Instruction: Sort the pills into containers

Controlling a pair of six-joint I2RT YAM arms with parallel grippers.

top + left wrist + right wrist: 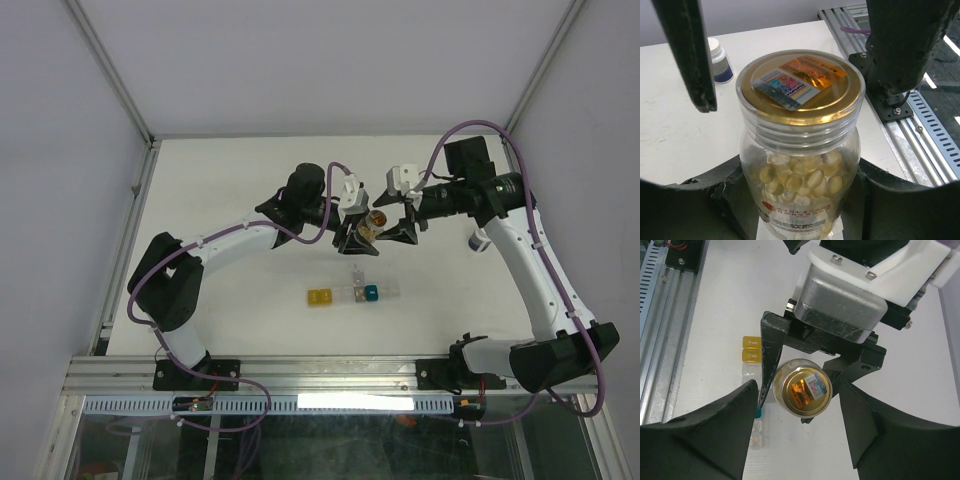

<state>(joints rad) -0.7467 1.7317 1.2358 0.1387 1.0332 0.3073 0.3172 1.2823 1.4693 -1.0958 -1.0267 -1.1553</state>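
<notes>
Black fingers of the left gripper (pixel 800 212) fill the bottom of its wrist view, pinched on the body of a clear plastic jar with a gold screw lid (pixel 800 165), which it holds upright above the white table (pixel 250 180). Over the jar hangs the right gripper (pixel 797 386), jaws spread, one finger on each side of the gold lid (pixel 801 85) and neither plainly touching it. The step in hand looks like taking that lid off. The right fingers should settle level on the lid's edge, centred on the jar, and squeeze evenly before turning, with the left grip firm enough that the jar cannot spin or tip. Inside the jar sit the pills (pixel 795 177), translucent yellow oval softgels, filling it towards the neck. Nearer the arm bases than the jar lies a short row of small square plastic pill-box cells (pixel 355 293): yellow cells (pixel 751 349), a teal cell (pixel 371 293) and clear ones. One clear cell seems to hold a tan speck (pixel 756 439); the others I cannot make out. To the jar's right stands a small white bottle with a blue band (pixel 720 60).
</notes>
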